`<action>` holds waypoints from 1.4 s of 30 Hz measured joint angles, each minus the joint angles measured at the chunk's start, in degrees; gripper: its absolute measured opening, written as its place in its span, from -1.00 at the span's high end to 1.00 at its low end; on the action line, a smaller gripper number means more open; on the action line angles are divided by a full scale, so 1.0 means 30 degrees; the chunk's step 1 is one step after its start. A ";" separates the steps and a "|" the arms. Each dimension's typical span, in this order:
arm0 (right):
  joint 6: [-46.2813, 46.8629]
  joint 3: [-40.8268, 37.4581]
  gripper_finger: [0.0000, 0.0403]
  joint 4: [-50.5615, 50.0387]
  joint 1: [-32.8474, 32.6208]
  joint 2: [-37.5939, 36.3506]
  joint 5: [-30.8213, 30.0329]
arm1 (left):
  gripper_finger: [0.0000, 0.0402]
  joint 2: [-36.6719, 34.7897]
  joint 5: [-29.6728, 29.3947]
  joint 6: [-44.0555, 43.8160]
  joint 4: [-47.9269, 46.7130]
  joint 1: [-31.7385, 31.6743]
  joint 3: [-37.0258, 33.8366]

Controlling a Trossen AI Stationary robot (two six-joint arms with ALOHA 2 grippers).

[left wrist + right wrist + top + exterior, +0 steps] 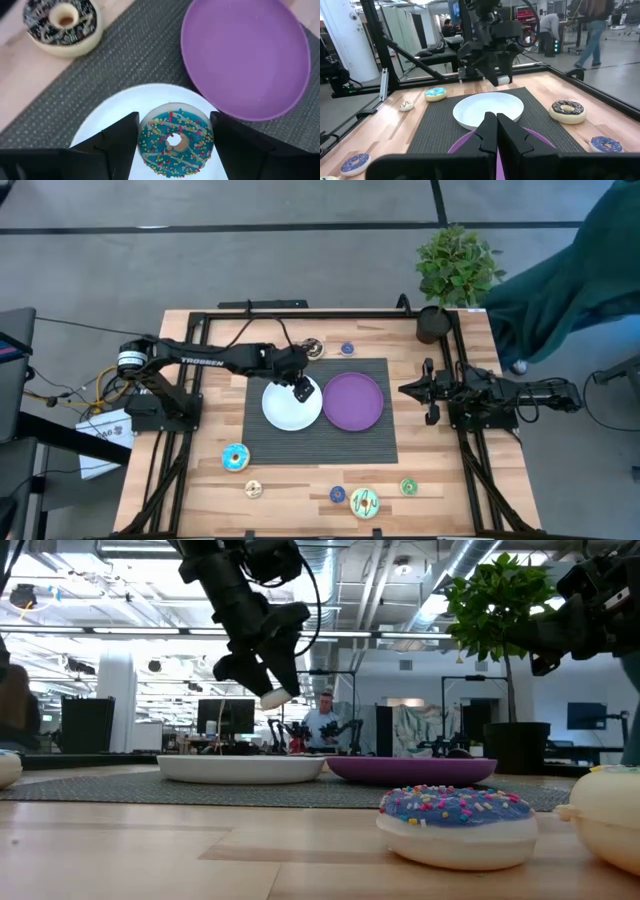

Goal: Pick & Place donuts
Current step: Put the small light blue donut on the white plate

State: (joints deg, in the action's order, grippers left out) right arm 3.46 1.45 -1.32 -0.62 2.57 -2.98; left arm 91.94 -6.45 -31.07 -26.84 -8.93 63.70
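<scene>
Readable text, one item: the brand name "TROSSEN" in white capitals on the dark upper link of the left arm, seen in the high view where that arm reaches in from the table's left edge. Partly readable: printed dark lines on a white paper sheet lying off the table's left edge; the lettering is too small to make out. No other labels, numbers or signs can be read in any view.
</scene>
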 joint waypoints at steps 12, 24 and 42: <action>0.0003 0.0000 1.00 -0.0020 -0.0007 0.0007 0.0002 | -0.17 0.3607 0.1567 0.0265 0.0157 0.0290 0.0982; 0.0000 0.0000 1.00 -0.0007 0.0000 0.0007 0.0000 | -0.17 0.7853 0.1862 0.1829 -0.2757 0.0290 0.4815; 0.0000 0.0000 1.00 -0.0006 -0.0005 0.0007 0.0000 | -0.33 0.8663 0.1891 0.2527 -0.4249 0.0283 0.6805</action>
State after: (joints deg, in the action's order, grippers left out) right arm 3.46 1.45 -1.34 -0.64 2.59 -2.98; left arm 117.93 -0.78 -23.49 -39.59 -8.08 84.12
